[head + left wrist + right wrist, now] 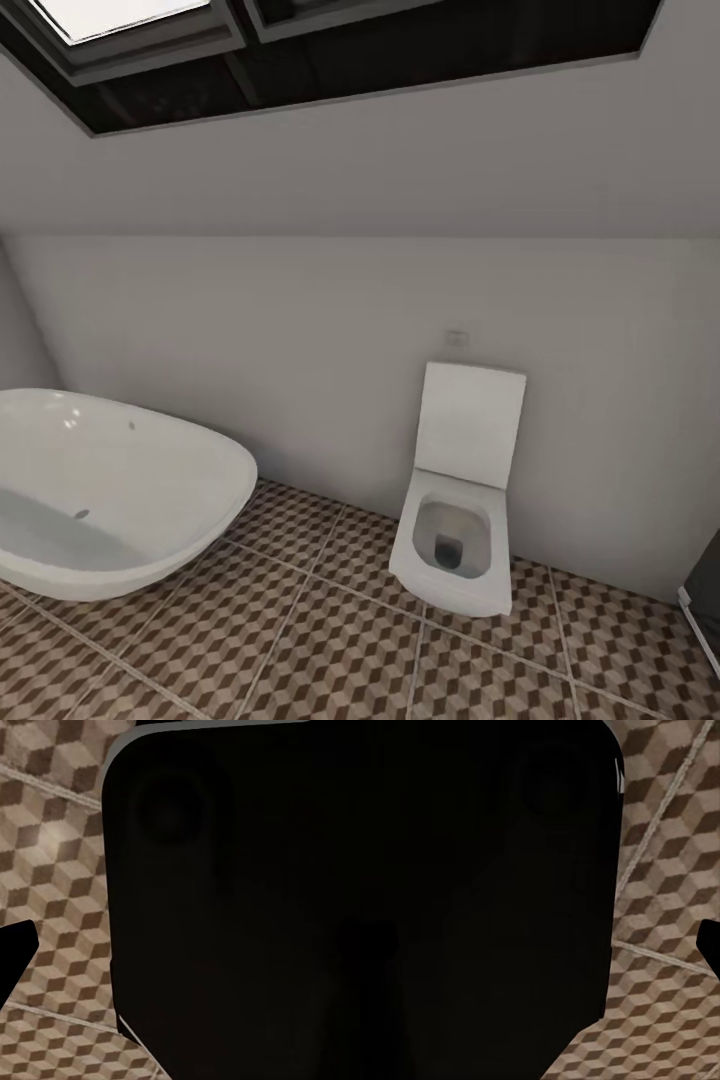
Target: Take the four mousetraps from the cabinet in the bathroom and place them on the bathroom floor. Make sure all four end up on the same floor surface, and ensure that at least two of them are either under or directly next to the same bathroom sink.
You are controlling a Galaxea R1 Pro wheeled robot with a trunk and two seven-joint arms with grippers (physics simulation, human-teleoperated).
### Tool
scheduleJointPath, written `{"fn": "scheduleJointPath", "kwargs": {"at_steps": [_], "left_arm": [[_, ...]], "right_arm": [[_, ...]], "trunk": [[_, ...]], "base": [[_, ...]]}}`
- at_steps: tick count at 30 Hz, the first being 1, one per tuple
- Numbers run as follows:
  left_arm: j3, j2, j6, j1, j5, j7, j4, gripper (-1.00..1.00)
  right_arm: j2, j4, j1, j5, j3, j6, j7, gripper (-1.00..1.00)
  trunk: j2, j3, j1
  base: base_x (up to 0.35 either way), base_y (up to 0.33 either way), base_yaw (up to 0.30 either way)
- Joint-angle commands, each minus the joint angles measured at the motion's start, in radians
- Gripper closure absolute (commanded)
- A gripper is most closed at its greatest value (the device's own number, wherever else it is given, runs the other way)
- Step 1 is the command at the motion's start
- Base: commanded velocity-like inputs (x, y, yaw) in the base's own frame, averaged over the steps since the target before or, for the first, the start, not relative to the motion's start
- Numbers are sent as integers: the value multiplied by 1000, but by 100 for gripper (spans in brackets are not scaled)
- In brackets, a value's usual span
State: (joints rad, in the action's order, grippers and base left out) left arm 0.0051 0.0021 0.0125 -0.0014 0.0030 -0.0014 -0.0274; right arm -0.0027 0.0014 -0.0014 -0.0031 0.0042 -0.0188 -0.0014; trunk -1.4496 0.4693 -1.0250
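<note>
You're facing a bathtub (110, 500) at 10 o'clock and a toilet (455, 520) at 1 o'clock on the bathroom floor (330, 640). No mousetraps or cabinet here, so all fetching seems left. I cannot tell either end effector's state.

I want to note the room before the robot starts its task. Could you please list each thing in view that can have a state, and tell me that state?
toilet: lid raised against the wall, bowl open.
bathtub: upright on the floor, no water or objects visible inside.
skylight: frame looks shut, bright pane at the left.
bathroom floor: patterned tiles, nothing lying on the visible part.
</note>
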Motion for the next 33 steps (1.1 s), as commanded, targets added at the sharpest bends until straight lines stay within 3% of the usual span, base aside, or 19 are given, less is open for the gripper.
{"fn": "scheduleJointPath", "kwargs": {"at_steps": [1,12,33], "left_arm": [[0,0,1,0,0,0,0,-100],[0,0,1,0,0,0,0,-100],[0,-1,1,0,0,0,-6,-100]], "right_arm": [[0,0,0,-1,0,-2,0,-100],[-3,0,0,9,4,-2,0,-100],[-8,0,0,14,7,-31,16,-100]], "trunk": [[0,1,0],[0,1,0],[0,1,0]], "base": [[0,0,-5],[0,0,-119],[0,0,-275]]}}
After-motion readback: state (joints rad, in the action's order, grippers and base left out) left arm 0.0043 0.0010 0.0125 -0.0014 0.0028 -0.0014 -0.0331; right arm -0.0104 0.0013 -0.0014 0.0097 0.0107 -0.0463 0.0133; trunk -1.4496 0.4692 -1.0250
